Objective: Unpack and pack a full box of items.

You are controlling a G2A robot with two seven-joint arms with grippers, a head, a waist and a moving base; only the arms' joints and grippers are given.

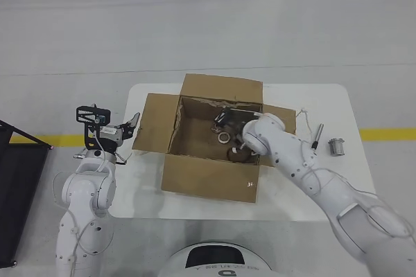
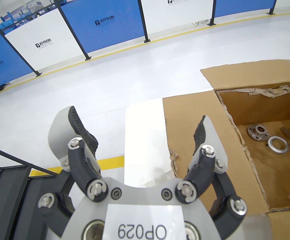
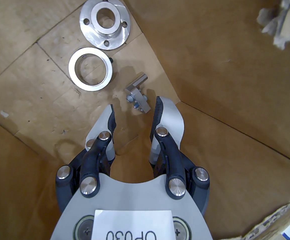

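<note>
Right gripper (image 3: 134, 103) is hanging inside the box (image 1: 206, 181), jaws part-open and empty. The bracket (image 3: 137, 97) is lying on the box floor just ahead, slanted across their gap. Left gripper (image 2: 137, 116) is idling outside the box, wide open, empty.

Left jaws gape beside the cardboard box (image 2: 250, 76).

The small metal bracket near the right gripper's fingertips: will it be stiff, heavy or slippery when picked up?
The bracket looks like solid machined metal, so probably rigid and heavy for its size. Its smooth faces may slip on the pads. Lying flat on the box floor, its block-and-pin shape should not roll.
</note>
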